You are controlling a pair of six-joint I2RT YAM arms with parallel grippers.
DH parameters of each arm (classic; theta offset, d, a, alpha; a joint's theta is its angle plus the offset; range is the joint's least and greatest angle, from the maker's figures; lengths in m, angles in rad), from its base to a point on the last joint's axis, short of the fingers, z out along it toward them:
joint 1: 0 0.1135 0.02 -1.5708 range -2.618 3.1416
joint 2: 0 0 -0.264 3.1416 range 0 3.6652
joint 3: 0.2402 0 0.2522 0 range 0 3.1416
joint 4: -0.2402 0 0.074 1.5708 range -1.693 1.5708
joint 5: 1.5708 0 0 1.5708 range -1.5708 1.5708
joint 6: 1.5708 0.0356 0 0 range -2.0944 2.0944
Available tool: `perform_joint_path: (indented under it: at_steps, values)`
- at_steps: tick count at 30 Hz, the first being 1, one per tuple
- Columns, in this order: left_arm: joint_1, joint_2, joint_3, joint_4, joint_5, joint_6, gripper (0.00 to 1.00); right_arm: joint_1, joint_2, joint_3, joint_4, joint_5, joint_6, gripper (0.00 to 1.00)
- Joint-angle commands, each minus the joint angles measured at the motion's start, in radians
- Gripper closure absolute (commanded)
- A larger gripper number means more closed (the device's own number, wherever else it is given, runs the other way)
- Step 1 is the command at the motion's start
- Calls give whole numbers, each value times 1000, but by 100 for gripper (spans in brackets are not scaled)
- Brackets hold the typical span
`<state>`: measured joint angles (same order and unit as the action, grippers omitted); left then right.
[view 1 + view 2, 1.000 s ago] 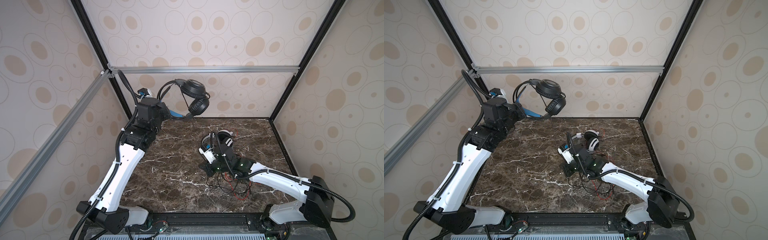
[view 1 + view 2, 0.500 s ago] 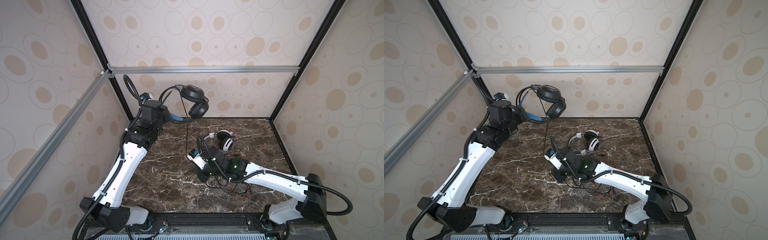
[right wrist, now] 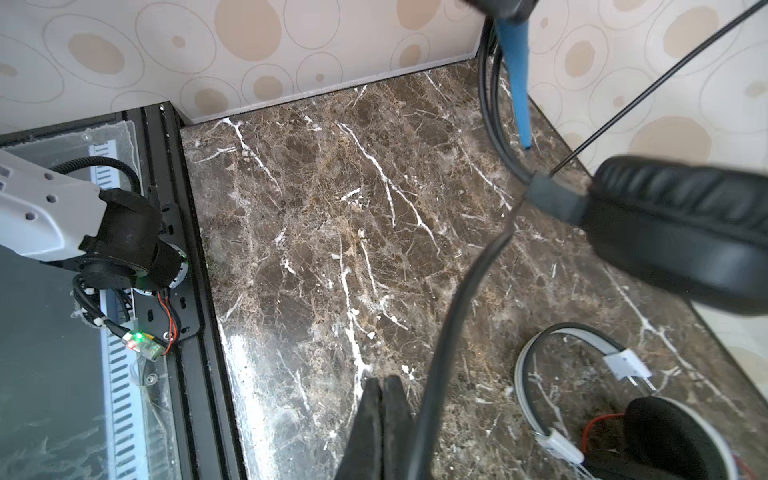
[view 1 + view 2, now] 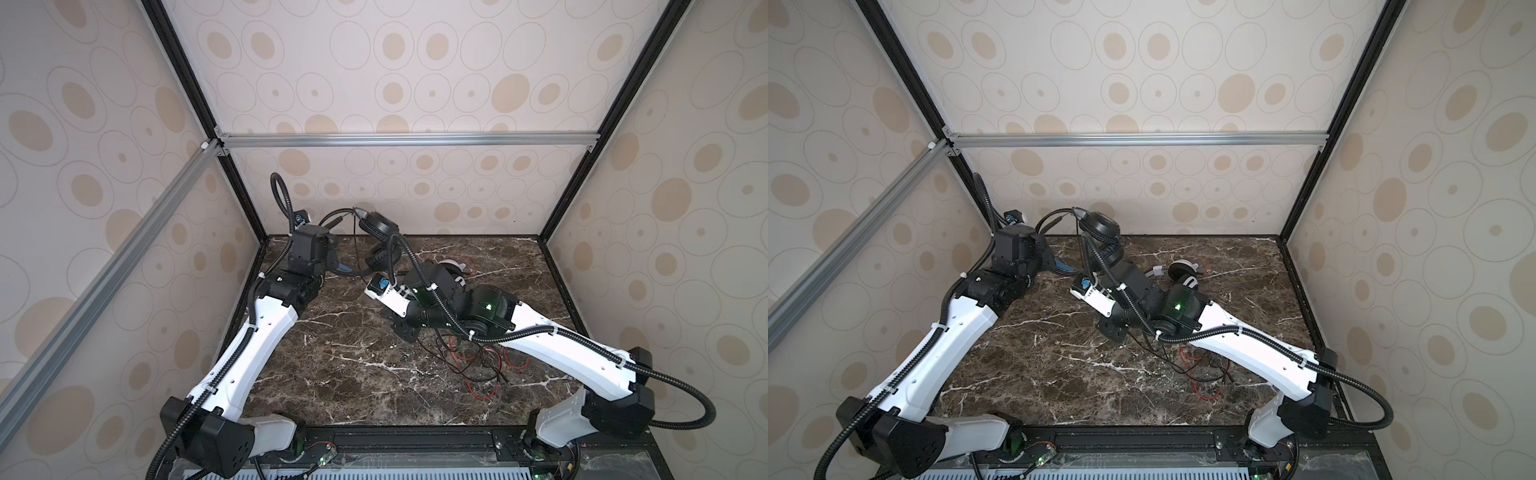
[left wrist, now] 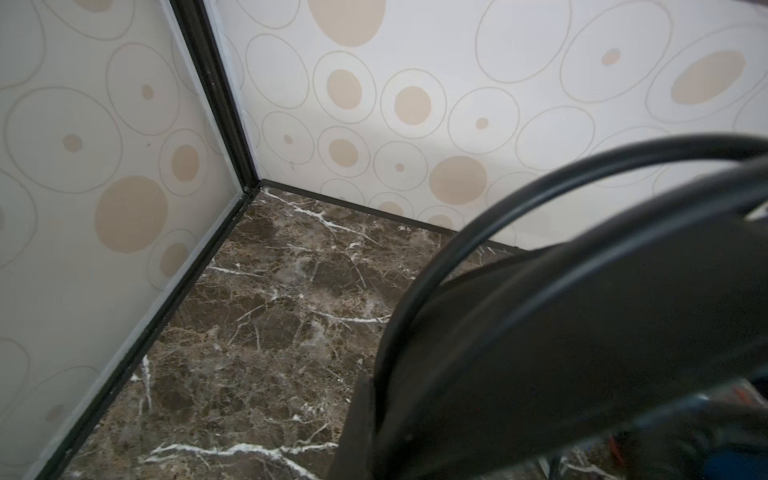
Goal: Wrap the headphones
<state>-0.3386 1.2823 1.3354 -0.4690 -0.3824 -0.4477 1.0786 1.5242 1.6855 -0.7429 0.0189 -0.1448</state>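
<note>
2 pairs of jaws are working the black headset (image 4: 378, 226) near the desk's (image 4: 353, 374) back edge.
The left jaws are clamping its blue-lined headband aloft; the right jaws are sitting together below, on the black cord (image 3: 665, 81) or not I cannot tell. Winding is calling for steady tension. The back wall (image 4: 415, 195) is crowding close; the white headset (image 3: 673, 428) is lying nearby; room is lying open frontward.

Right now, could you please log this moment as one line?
left gripper shut on black headset, lifted | right gripper shut | white headset on table
</note>
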Motion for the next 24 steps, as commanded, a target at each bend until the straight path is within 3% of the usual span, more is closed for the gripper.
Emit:
perform_joint_path:
  at_steps: [1,7,15,24]
  values:
    - [-10,-47,-19,32,-15,95,100,4,54,123,-137,31,-93,99]
    - [-62,-40,-35,-76,14,236,100,-31,176,376,-288,102,-139,97]
    - [-177,-61,-77,-186,-31,314,100,-121,305,604,-412,256,-210,91]
    - [-186,-118,-85,-205,201,413,100,-199,356,657,-416,326,-135,88]
